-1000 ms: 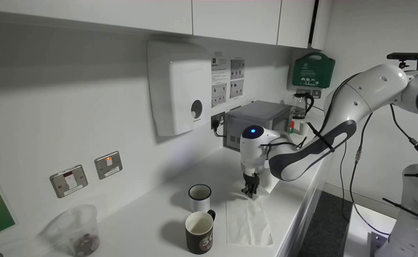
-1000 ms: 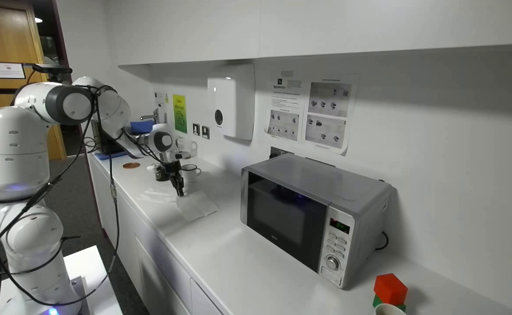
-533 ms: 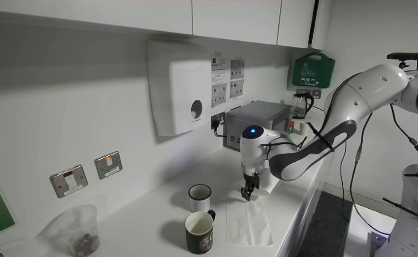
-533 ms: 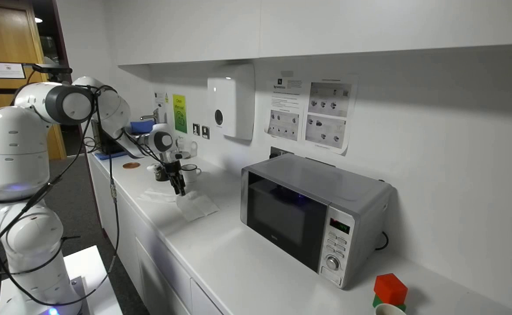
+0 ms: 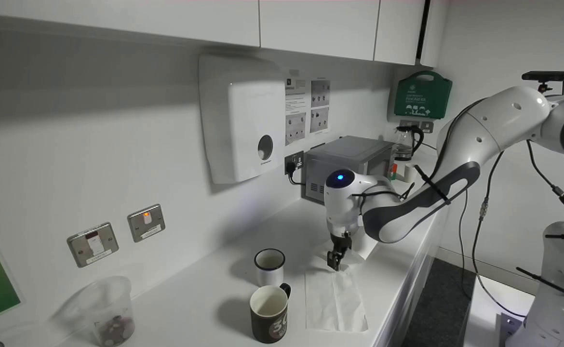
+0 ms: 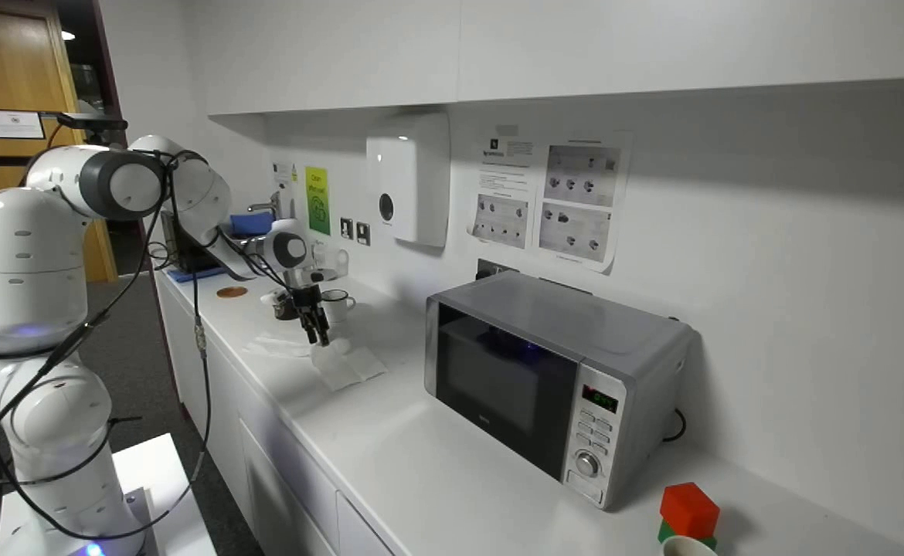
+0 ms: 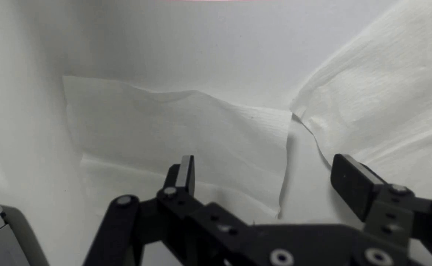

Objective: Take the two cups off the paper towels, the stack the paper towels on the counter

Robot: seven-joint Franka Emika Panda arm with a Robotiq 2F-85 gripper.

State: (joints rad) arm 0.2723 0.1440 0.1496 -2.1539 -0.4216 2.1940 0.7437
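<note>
White and softly creased, one paper towel (image 7: 175, 127) lies spread on the surface (image 6: 413, 455), its corner meeting the edge of the second paper towel (image 7: 397, 96); whether they overlap there, I cannot tell. The tool (image 7: 266, 164) stands over the wedge of bare surface between them, jaws wide apart with nothing held; contact with the paper is hard to make out. Just beside the second paper towel, the dark mug (image 5: 269, 315) and the pale cup (image 5: 269, 270) stand upright, clear of both sheets. Farther out sits the microwave (image 6: 556, 382). Taking the cups off therefore looks done; stacking seems the step in hand, not yet achieved, as the sheets lie side by side. The next move calls for pinching a free edge of one towel, lifting it and laying it over the other; paper this flat may escape the grip.
</note>
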